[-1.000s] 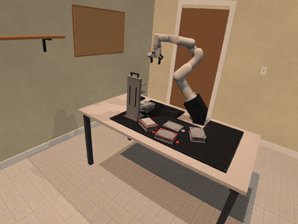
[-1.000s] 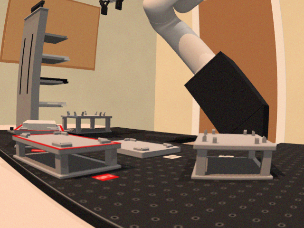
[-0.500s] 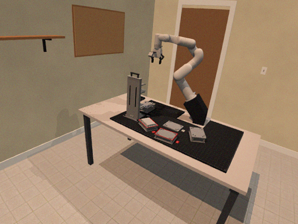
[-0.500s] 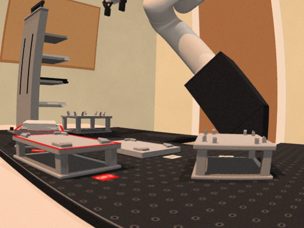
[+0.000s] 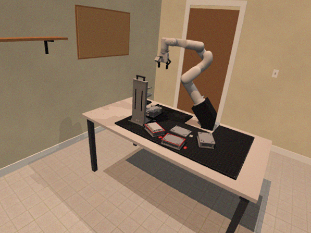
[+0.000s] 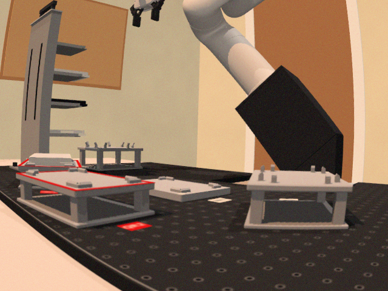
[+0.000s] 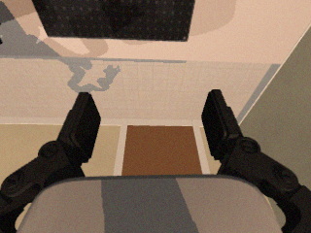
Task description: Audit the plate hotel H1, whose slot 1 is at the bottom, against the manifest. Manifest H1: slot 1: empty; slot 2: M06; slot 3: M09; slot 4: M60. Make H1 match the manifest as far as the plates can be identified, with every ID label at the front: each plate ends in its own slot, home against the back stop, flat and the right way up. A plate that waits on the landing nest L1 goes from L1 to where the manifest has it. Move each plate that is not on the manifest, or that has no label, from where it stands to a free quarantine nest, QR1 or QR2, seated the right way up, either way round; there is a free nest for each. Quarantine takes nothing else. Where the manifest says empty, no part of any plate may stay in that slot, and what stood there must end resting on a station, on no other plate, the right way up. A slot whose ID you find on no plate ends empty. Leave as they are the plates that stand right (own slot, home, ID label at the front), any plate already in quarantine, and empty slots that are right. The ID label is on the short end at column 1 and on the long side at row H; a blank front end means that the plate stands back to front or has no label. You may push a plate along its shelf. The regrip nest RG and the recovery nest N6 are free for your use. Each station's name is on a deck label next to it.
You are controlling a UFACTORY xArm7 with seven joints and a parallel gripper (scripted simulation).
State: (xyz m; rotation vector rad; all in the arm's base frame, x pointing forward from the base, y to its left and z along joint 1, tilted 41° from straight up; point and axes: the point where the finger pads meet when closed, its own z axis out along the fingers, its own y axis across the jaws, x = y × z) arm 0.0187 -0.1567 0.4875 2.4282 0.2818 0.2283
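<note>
Top view: white robot arm [image 5: 195,71] rises from a black angled base [image 5: 205,114] at centre frame, in front of a brown door. Its gripper [image 5: 162,63] hangs high in the air, upper centre, well above the plate hotel [image 5: 139,101], w/ fingers spread wide and nothing between them.

The hotel is a grey tower w/ a black handle, standing at the left end of a black perforated mat [image 5: 229,154] on a pale worktop [image 5: 254,182]. In the exterior view its four shelves stick out to the right, upper left of frame. Second shelf up carries a dark plate [image 6: 70,102]; lowest shelf shows a thin clear-looking one [image 6: 67,133]. What's on the top two, can't tell. No ID labels readable.

Lower left, exterior view: two red-edged nests. The nearer one [image 6: 82,188] is bare; the one behind holds a white plate [image 6: 50,159]. A low flat nest [image 6: 188,189] sits centre, a raised grey nest [image 6: 299,184] at right, another raised nest [image 6: 110,153] behind, near the hotel. A red deck label [image 6: 134,225] lies in front of the nearer red nest; text too small to read.
</note>
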